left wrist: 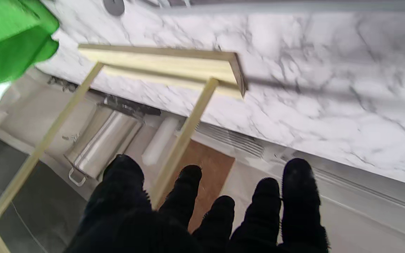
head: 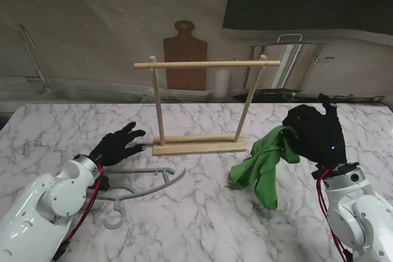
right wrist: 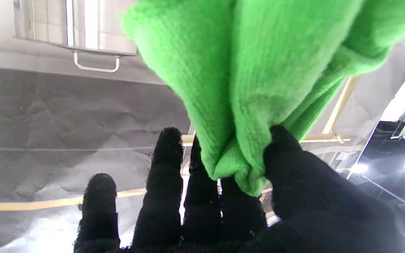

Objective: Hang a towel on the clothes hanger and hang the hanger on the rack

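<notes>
My right hand (head: pixel 315 134), in a black glove, is raised above the table's right side and shut on a green towel (head: pixel 263 164), which hangs down toward the marble. In the right wrist view the towel (right wrist: pixel 258 80) is pinched between thumb and fingers (right wrist: pixel 164 165). A grey plastic clothes hanger (head: pixel 142 189) lies flat on the table near me on the left. My left hand (head: pixel 116 146) hovers just beyond the hanger with fingers spread, holding nothing. The wooden rack (head: pixel 202 102) stands mid-table, its base (left wrist: pixel 167 66) ahead of my left fingers (left wrist: pixel 188 189).
The white marble table (head: pixel 202 225) stretches across the view. Behind it, along the wall, are a wooden cutting board (head: pixel 185 59), a white roll (head: pixel 221 82) and a steel pot (head: pixel 288 62). A sink faucet (head: pixel 32 53) stands at the far left.
</notes>
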`<action>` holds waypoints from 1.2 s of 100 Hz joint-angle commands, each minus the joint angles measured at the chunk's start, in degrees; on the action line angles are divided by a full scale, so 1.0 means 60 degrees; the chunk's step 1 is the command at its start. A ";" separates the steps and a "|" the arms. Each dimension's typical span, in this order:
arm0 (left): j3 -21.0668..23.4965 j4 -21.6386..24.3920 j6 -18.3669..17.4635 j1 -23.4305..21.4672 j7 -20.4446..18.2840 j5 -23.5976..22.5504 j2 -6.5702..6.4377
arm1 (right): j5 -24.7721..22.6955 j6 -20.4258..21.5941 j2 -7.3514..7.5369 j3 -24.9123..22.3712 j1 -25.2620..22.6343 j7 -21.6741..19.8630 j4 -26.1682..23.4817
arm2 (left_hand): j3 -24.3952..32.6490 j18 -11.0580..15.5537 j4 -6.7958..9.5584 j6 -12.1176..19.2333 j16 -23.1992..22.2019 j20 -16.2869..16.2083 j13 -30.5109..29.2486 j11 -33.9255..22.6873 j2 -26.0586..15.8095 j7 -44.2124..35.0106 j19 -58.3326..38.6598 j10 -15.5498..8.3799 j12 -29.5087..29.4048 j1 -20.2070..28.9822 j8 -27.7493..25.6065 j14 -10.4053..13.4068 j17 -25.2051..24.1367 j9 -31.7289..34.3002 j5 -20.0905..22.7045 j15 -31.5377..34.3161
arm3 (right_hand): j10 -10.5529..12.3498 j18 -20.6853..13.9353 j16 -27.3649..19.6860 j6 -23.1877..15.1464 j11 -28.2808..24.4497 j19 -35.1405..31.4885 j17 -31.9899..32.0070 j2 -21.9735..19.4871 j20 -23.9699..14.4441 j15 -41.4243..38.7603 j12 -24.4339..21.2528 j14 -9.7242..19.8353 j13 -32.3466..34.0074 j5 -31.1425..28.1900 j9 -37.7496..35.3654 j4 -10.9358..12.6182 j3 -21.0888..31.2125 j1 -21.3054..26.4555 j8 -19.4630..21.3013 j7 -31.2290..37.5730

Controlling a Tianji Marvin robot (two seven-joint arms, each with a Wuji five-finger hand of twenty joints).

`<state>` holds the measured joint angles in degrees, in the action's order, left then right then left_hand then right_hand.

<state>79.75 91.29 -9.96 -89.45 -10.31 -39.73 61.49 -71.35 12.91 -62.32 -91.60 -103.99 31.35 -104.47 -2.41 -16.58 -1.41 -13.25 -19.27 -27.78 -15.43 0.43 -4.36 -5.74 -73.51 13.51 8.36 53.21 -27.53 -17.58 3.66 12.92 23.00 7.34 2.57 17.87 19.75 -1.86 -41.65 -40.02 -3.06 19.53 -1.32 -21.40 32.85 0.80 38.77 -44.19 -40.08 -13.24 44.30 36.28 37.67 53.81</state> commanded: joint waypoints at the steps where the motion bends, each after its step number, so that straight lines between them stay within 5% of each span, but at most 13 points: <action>1: 0.0154 0.0009 0.0059 -0.0089 0.0058 0.0016 -0.0147 | -0.0118 0.0122 0.0077 -0.0265 0.0089 -0.0115 -0.0342 | 0.0014 0.0134 0.0016 0.0158 0.0155 0.0129 0.0219 0.0049 -0.0475 0.0123 0.8869 -0.0108 -0.0157 0.0104 0.0249 0.0238 -0.0143 -0.0238 -0.0241 -0.0046 | 0.0099 0.0158 0.0044 -0.0977 0.0204 -0.0089 0.0077 -0.0590 -0.0115 0.0270 -0.0024 0.0102 0.0033 -0.0600 -0.0085 -0.0083 0.0146 0.0287 0.0304 0.0396; 10: 0.0348 -0.0145 -0.0013 -0.0176 0.0159 -0.0203 -0.0156 | -0.0353 0.0296 0.0127 -0.0471 0.0290 -0.0196 -0.0509 | 0.0016 0.0116 0.0018 0.0127 0.0145 0.0129 0.0165 -0.0023 -0.0470 0.0081 0.8981 -0.0091 -0.0131 0.0098 0.0269 0.0227 -0.0100 -0.0051 -0.0223 0.0001 | 0.0109 0.0127 0.0050 -0.0979 0.0196 -0.0091 0.0132 -0.0644 -0.0125 0.0286 0.0006 0.0132 -0.0039 -0.0518 0.0004 -0.0087 0.0104 0.0302 0.0313 0.0368; 26: 0.0616 -0.0579 -0.0060 -0.0256 0.0133 -0.0667 -0.0225 | -0.1097 0.0254 0.0278 -0.0186 0.0778 0.0790 -0.0196 | 0.0016 0.0183 0.0021 0.0055 0.0144 0.0127 0.0214 -0.0040 -0.0444 0.0071 0.9198 -0.0197 -0.0056 0.0106 0.0316 0.0268 -0.0029 0.0107 -0.0261 0.0000 | 0.0176 0.0037 0.0124 -0.1009 -0.0027 -0.0232 0.0105 -0.0718 -0.0233 0.0114 0.0074 0.0216 -0.0110 -0.0331 0.0150 -0.0068 -0.0054 0.0398 0.0331 0.0497; 44: 0.0797 -0.0927 -0.0067 -0.0342 0.0043 -0.0990 -0.0286 | -0.2005 -0.0087 0.0544 0.0365 0.0856 0.0675 0.0321 | 0.0021 0.0215 0.0022 0.0047 0.0191 0.0142 0.0298 0.0013 -0.0443 0.0087 0.9515 -0.0235 -0.0088 0.0115 0.0390 0.0281 0.0050 0.0006 -0.0285 -0.0052 | 0.0266 0.0117 0.0110 -0.1135 -0.0032 -0.0400 0.0049 -0.0711 -0.0325 0.0039 -0.0042 0.0244 0.0002 -0.0371 0.0022 -0.0081 -0.0004 0.0263 0.0222 0.0570; 70: 0.0905 -0.1029 -0.0151 -0.0430 -0.0336 -0.1390 -0.0395 | -0.1816 -0.0481 0.0495 0.0506 0.0952 0.0944 0.0666 | 0.0013 0.0284 0.0018 0.0036 0.0254 0.0059 0.0411 0.0022 -0.0401 0.0102 1.0191 -0.0259 -0.0125 0.0029 0.0484 0.0380 0.0216 -0.0048 -0.0371 -0.0102 | 0.0232 0.0120 0.0104 -0.1089 -0.0118 -0.0454 0.0085 -0.0716 -0.0362 -0.0022 -0.0055 0.0237 -0.0005 -0.0313 0.0047 -0.0098 0.0052 0.0267 0.0175 0.0648; 97: 0.1557 -0.0719 -0.0423 -0.0886 -0.1118 -0.1891 -0.0547 | -0.1637 -0.0554 0.0426 0.0103 0.0565 0.1064 0.0622 | -0.0004 0.1377 -0.0019 0.0332 0.1541 0.0742 0.2329 0.0316 -0.0248 0.0644 1.1650 -0.1223 -0.1046 -0.0616 0.1361 0.1416 -0.1239 -0.1261 -0.0948 -0.1224 | 0.0214 0.0126 0.0074 -0.1106 -0.0108 -0.0467 0.0087 -0.0697 -0.0379 -0.0001 -0.0097 0.0211 -0.0004 -0.0324 0.0006 -0.0099 0.0064 0.0275 0.0110 0.0675; 120: 0.2164 -0.0642 -0.0870 -0.1298 -0.1248 -0.2262 -0.0605 | -0.1548 -0.0648 0.0387 -0.0040 0.0391 0.1095 0.0587 | -0.0070 0.1635 -0.0014 -0.0118 0.1775 0.0967 0.2377 0.0302 0.0971 0.1078 1.1599 -0.0593 -0.1276 -0.1915 0.2024 0.1426 -0.1074 -0.1428 -0.1807 -0.1280 | 0.0207 0.0127 0.0058 -0.1111 -0.0086 -0.0457 0.0088 -0.0717 -0.0380 0.0026 -0.0108 0.0195 -0.0008 -0.0313 0.0014 -0.0099 0.0051 0.0275 0.0106 0.0689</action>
<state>92.48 88.23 -14.92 -96.67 -17.18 -54.88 58.31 -80.70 9.58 -59.89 -91.76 -101.31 37.64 -100.89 -2.92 -7.86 -1.41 -13.19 -10.12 -22.91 -2.15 1.67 -0.38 -0.73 -73.50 9.52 1.80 44.28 -17.26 -10.39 -2.71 6.54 14.77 0.58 4.43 17.88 19.76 -2.83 -41.54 -42.53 -3.25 19.00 -3.22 -21.24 32.29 1.66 38.67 -44.14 -40.04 -13.24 43.14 36.26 37.66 53.77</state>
